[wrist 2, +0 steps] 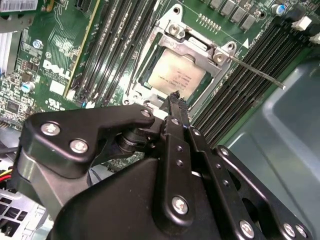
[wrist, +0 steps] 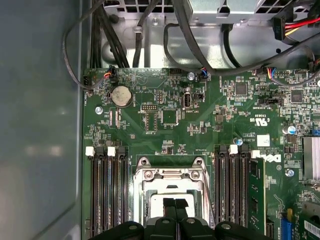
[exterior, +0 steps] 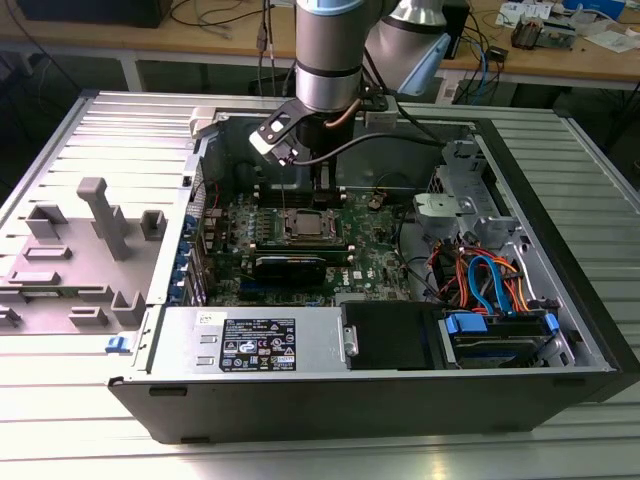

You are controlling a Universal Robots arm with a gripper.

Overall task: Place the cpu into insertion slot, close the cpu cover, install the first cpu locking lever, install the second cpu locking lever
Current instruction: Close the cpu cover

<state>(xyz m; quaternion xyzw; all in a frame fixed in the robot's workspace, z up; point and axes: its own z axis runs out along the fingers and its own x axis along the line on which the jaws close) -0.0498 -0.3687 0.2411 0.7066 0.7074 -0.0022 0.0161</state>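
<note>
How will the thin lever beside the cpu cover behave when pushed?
The lever is a thin, smooth metal rod, so it probably flexes and could slip sideways. One end meets the cpu cover, so it likely pivots there.

White printed lettering and marks stand on the green motherboard (wrist 2: 60,47), faint fine print on the cpu (wrist 2: 172,75), and small white print on a black label (exterior: 258,343) on the near grey power-supply box (exterior: 185,345).

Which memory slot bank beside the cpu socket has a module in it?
The bank away from the grey case wall: a memory module stands at its outer edge. The wall-side bank has bare slots.
</note>
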